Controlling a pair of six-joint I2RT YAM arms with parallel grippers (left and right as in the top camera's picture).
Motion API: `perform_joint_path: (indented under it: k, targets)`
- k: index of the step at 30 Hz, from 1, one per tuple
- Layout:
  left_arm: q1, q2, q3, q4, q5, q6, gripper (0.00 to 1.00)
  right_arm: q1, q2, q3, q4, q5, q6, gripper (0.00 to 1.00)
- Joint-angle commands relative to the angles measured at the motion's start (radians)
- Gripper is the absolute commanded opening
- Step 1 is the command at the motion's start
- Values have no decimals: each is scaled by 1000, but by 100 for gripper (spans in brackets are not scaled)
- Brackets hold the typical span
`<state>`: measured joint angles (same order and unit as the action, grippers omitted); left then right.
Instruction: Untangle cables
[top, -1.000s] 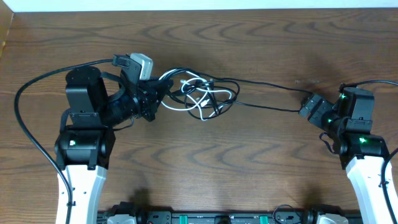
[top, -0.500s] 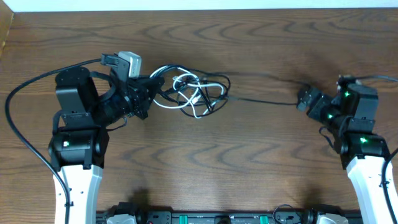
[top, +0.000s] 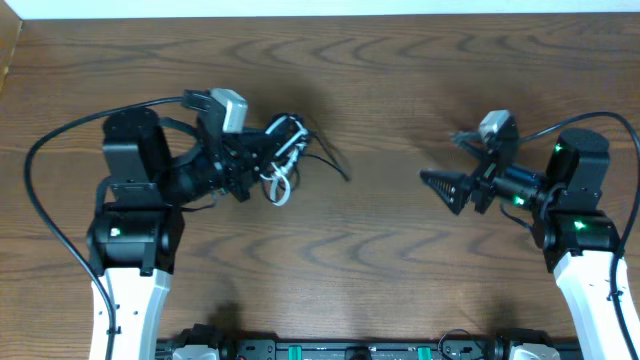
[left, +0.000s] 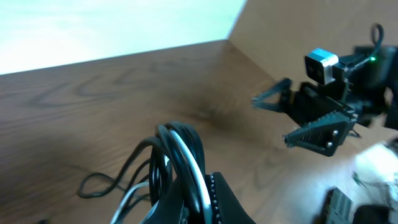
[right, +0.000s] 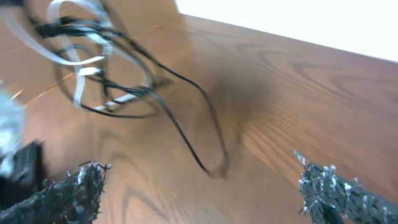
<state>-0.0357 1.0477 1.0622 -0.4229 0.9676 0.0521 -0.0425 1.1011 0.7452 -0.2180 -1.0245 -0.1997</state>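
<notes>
The cables, stretched across the bench a second ago, now bunch at the left fingers pinching them, the right fingers spread and empty; the tangle appears unresolved.

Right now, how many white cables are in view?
1. The white cable is tangled with the black cables, all pinched in the shut left gripper. Its loops overlap, so a second white one could be hidden.

Even bright light, soft shadows, wrist views motion-blurred
</notes>
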Motion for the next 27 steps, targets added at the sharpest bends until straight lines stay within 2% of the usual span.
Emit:
perform_joint_path:
  k: [1,12,17,22,24,25,27]
  targets:
    - [-61,-16,28,10,39,-4,7,49,-1,9,2,-119,-167,99]
    - [-217,-8,28,96,38,-4,7,200,-1,9,9,-119,-377,99]
    - [-281,12,28,115,38,-4,8,222,-1,9,43,-119,-385,99]
    - [-344,41,28,128,38,-4,7,227,-1,9,51,-119,-385,92]
    - [-369,54,28,143,38,-5,7,227,-1,9,51,-119,-385,85]
    - [-381,61,28,152,38,-5,7,227,-1,9,51,-118,-385,78]
    - [-399,71,28,170,38,-5,8,227,-1,9,50,-118,-385,47]
